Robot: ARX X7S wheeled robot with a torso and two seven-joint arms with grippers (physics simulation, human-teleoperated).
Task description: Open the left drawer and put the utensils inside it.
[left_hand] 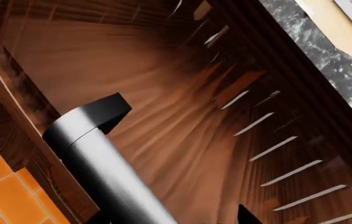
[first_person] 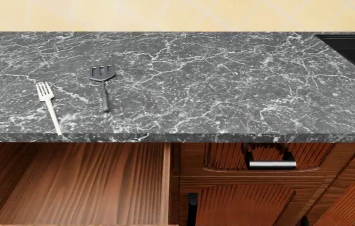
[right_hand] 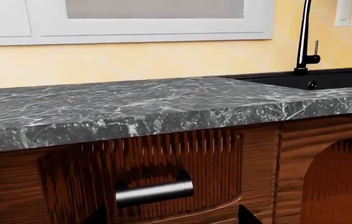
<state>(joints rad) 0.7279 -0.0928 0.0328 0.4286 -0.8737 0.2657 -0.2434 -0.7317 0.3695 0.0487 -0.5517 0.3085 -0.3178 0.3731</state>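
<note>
looking down, i judge step one done: the left drawer [first_person: 77, 183] stands pulled out at 7 o'clock, nothing inside. farther, at 10 o'clock on the desk [first_person: 227, 84], fork [first_person: 49, 107] and spatula [first_person: 104, 87] wait. neither end effector's state shows; cannot tell.

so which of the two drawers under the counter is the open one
The left drawer: it is pulled out from under the counter so its striped wood floor shows. The right drawer sits shut, its silver bar handle facing out.

Left drawer [first_person: 70, 183] pulled open; fork [first_person: 49, 107], spatula [first_person: 103, 87] on countertop
</note>
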